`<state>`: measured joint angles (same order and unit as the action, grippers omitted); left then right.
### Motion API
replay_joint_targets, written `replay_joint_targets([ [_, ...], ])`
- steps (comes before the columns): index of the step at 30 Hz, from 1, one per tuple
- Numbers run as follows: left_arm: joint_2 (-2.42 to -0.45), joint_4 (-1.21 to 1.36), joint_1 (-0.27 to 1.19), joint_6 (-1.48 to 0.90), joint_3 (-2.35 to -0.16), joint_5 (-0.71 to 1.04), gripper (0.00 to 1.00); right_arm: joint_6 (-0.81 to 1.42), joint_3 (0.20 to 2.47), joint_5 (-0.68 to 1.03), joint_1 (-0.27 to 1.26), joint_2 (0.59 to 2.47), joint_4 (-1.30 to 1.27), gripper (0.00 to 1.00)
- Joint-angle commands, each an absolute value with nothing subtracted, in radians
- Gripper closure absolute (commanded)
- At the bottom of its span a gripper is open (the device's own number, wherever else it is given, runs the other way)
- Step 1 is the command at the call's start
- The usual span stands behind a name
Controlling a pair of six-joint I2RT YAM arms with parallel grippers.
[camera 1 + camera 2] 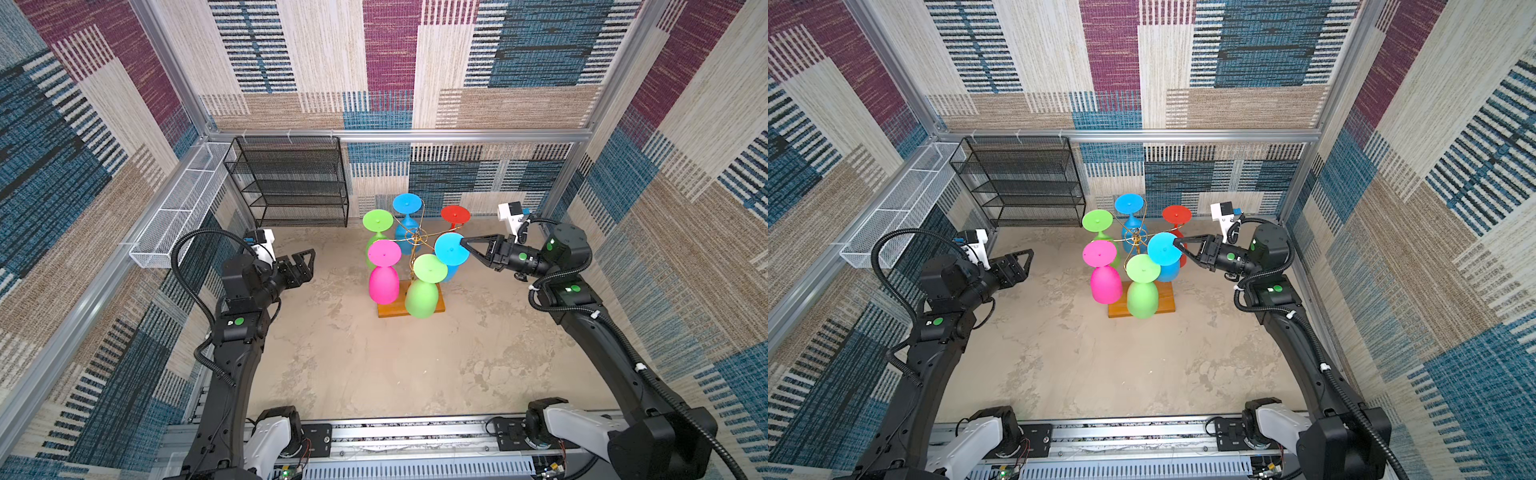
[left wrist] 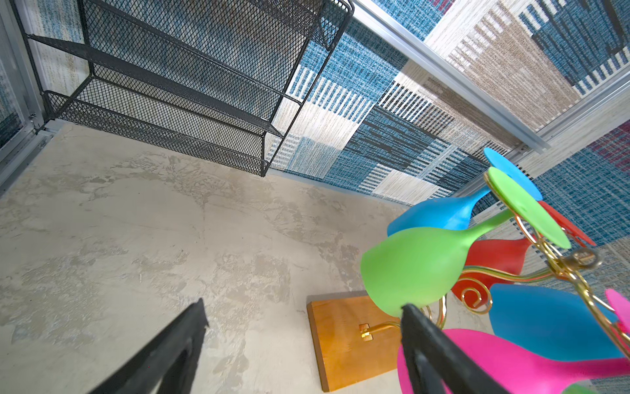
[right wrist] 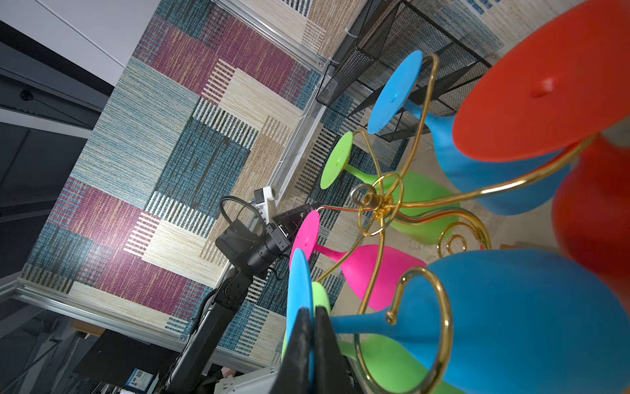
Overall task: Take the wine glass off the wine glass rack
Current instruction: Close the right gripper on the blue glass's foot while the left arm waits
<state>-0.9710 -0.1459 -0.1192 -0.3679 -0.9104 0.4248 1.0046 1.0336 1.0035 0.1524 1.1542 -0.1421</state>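
The wine glass rack (image 1: 417, 237) is a gold wire stand on an orange-brown wooden base (image 1: 390, 309), set mid-table in both top views. Several coloured wine glasses hang upside down from it. My right gripper (image 1: 463, 242) is shut on the round foot of a blue wine glass (image 1: 451, 249) on the rack's right side. In the right wrist view the fingers (image 3: 324, 341) pinch the edge of that foot (image 3: 298, 290), and its stem sits inside a curled gold arm (image 3: 439, 307). My left gripper (image 1: 309, 264) stands open to the left of the rack, empty.
A black mesh shelf unit (image 1: 286, 183) stands at the back left, and a long white wire basket (image 1: 178, 212) runs along the left wall. Pink (image 1: 383, 284) and green (image 1: 422, 297) glasses hang at the rack's front, with red (image 1: 455, 215), blue and green ones behind.
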Motion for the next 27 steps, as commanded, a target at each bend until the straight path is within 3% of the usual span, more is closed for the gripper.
replay_joint_targets([
  [1,-0.964,-0.110,-0.120,-0.392,-0.907,0.436,0.09,1.007,1.052,0.973,0.158,1.168,-0.204,1.00],
  [12,-0.955,-0.113,-0.119,-0.386,-0.906,0.428,0.09,1.019,1.081,0.896,0.158,1.238,-0.282,1.00],
  [27,-0.953,-0.112,-0.119,-0.381,-0.905,0.427,0.09,0.925,1.103,0.790,0.137,1.219,-0.181,1.00],
])
